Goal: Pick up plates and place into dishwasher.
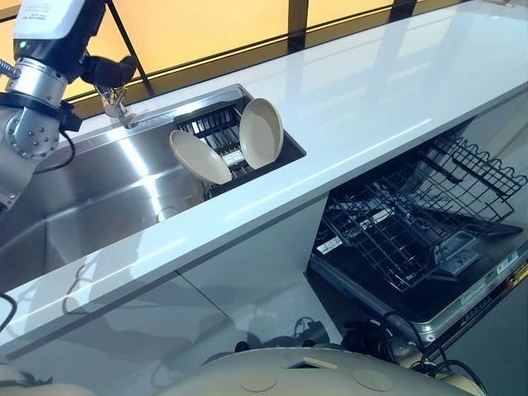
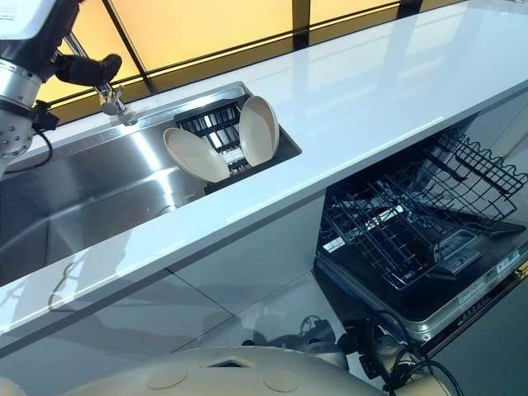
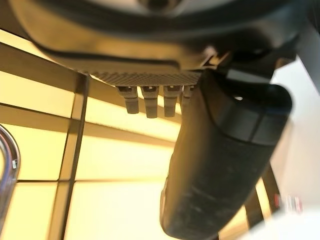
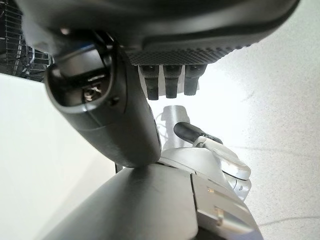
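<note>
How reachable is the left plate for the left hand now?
Probably yes: the left hand hangs by the faucet, with only open sink between it and the left plate in the rack.

Two cream plates (image 1: 261, 133) lean in the dark rack (image 1: 216, 124) of the sink (image 1: 107, 198), the wire dishwasher basket (image 1: 412, 214) pulled out

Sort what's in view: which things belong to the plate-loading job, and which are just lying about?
Job: left beige plate, right beige plate, sink dish rack, dishwasher's wire rack, left hand, right hand.
Just there: faucet, white countertop.
</note>
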You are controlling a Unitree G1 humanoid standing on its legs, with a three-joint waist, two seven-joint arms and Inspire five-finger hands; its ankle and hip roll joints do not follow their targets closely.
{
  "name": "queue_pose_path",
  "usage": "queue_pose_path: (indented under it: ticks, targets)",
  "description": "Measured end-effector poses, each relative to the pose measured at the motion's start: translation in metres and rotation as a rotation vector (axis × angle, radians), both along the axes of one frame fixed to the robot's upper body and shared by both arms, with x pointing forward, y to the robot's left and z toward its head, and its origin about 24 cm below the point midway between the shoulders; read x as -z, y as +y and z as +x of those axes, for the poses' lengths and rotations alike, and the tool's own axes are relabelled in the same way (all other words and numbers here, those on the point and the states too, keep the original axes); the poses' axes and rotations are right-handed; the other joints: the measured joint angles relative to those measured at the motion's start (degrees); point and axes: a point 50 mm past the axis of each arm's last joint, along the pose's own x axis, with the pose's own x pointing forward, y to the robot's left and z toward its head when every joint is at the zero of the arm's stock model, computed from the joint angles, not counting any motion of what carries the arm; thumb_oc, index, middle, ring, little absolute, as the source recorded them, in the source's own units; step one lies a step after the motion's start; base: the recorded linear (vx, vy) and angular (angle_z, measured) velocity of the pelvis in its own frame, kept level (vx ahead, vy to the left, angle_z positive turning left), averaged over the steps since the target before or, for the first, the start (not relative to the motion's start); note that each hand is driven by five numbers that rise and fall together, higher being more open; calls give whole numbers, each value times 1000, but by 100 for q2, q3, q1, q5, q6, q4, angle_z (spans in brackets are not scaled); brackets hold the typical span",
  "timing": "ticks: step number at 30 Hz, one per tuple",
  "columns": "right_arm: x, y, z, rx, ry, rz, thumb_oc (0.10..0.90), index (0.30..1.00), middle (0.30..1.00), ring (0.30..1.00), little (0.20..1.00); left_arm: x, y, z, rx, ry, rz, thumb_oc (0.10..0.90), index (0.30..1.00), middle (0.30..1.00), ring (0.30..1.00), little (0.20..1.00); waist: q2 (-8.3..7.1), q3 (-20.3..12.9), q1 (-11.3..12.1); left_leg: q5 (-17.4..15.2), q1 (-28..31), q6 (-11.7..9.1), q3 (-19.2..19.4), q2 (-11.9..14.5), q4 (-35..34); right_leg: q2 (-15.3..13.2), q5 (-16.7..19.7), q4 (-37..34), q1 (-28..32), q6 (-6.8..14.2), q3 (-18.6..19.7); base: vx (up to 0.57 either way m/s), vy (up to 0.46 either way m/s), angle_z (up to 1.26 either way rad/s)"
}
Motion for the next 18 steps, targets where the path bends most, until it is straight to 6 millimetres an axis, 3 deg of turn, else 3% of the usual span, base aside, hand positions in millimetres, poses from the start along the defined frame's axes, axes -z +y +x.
queue_pose_path:
  ticks: [8,18]
  targets:
    - [-1,-2,0,-12,10,5,800,900,900,900,900,35,0,4,-16,212,178,800,900,900,900,900,7,7,35,0,-45,0,2,-3,0,-3,0,39,-58,1,4,-6,57,0]
    - [-1,-4,1,-9,5,5,800,900,900,900,900,43,1,5,-36,251,276,800,900,900,900,900,-25,166,29,7,-132,8,15,-3,1,-3,-2,112,-174,3,18,-6,18,0]
